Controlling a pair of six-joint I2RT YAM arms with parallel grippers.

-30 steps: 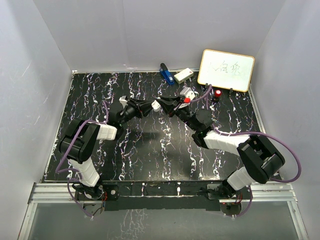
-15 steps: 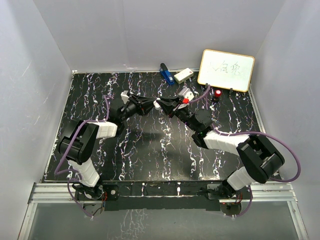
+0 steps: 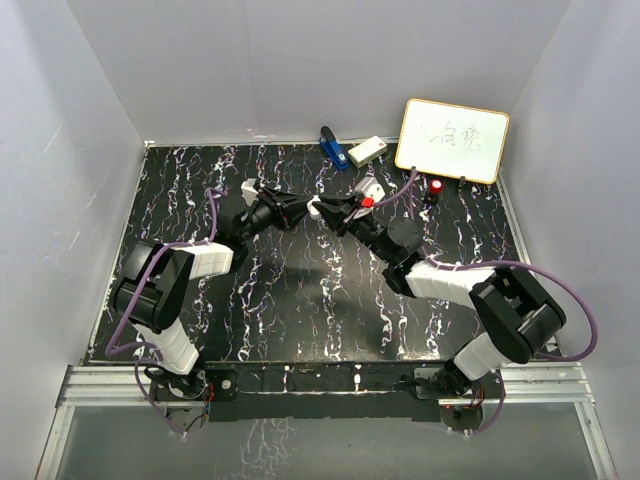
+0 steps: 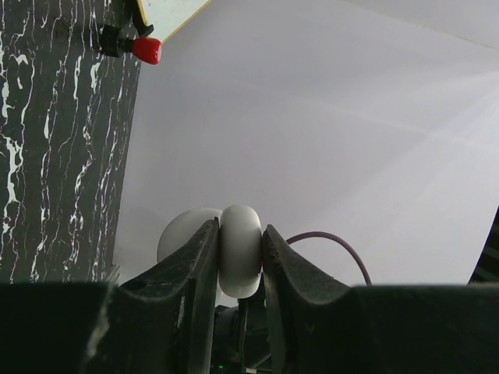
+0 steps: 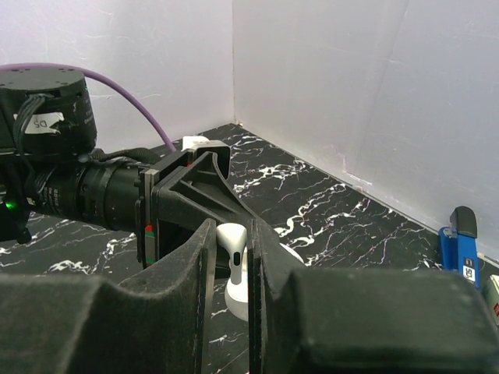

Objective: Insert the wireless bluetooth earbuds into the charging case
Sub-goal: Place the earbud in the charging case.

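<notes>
My left gripper [image 3: 296, 207] is clamped across the rounded charging case [image 4: 240, 251], holding it off the table [image 3: 300, 320] toward the middle of the far edge. Close in from the right, my right gripper [image 3: 340, 213] pinches one white earbud [image 5: 233, 248] just above the case. I judge the risk to be a skewed push: it could twist the slick shell out of the left pinch or pop the bud loose.

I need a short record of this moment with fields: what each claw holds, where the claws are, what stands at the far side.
left claw: shut on the white round pebble-like charging case
right claw: shut on a small white stemmed plastic earbud
claws: tip to tip over the black marbled table
far side: wooden-framed whiteboard, blue plastic object, red-capped knob
</notes>
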